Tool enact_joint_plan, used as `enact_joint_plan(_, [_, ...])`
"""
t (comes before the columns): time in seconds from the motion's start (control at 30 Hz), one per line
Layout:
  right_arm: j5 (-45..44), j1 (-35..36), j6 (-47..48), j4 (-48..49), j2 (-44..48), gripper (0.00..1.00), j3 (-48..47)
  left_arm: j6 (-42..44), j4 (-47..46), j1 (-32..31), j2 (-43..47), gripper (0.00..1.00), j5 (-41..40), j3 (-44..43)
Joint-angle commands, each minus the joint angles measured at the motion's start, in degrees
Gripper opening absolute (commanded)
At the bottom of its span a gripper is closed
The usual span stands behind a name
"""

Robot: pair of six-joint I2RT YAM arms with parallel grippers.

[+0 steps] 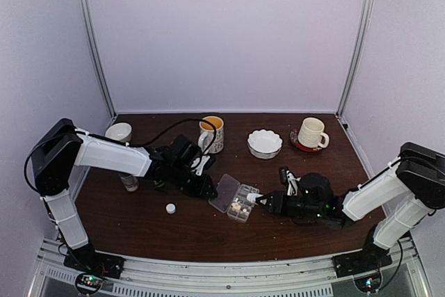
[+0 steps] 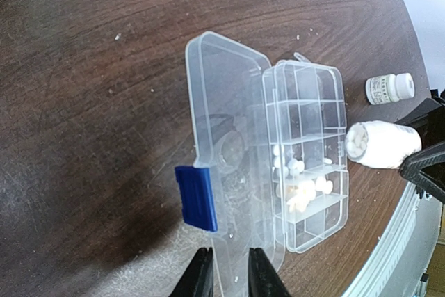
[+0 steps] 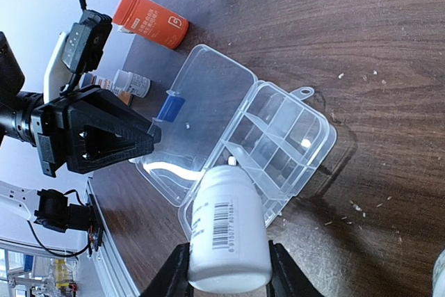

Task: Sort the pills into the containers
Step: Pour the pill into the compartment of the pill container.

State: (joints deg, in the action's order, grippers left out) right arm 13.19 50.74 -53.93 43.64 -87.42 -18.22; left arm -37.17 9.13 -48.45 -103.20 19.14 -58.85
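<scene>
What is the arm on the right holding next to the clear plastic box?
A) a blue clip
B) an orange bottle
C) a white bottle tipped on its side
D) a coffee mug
C: the right gripper is shut on a white bottle lying on its side, its open mouth, with pills showing, at the edge of the organizer box.

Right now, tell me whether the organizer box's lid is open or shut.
Open. The clear lid lies folded out flat on the table beside the organizer box, and its compartments lie uncovered with pills showing.

organizer (image 3: 292,130) partly hidden behind white bottle (image 3: 229,231)
</scene>
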Motion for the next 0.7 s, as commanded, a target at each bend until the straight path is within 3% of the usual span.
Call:
enact_joint_plan(0.0, [-0.6,0.0,0.2,2.1,0.9,0.0,-0.1,0.8,-0.3,-0.3,-0.2,0.21,0.5,-1.5])
enact_joint_plan(0.07, [-1.7,0.4,2.6,-6.8,1.8,0.0,-2.6,0.8,-0.3,-0.3,-0.2,0.21,0.4,-1.5])
enact_joint_plan(0.17, [-1.3,0.3,1.0,0.4,2.6,0.0,0.3,0.8,-0.3,-0.3,-0.2,0.21,0.4,-1.5])
enact_joint_plan(0.27, [-2.0,0.3,2.7,-7.5,3.0,0.0,-2.2,0.7,-0.5,-0.3,-0.3,0.21,0.4,-1.5])
enact_joint_plan(0.57, [0.1,0.1,-0.2,4.4,0.6,0.0,1.1,0.7,-0.5,-0.4,-0.4,0.21,0.5,-1.7])
enact_joint_plan(0.67, [-0.3,0.2,0.5,1.5,0.4,0.0,0.1,0.7,-0.4,-0.4,-0.3,0.21,0.6,-1.5])
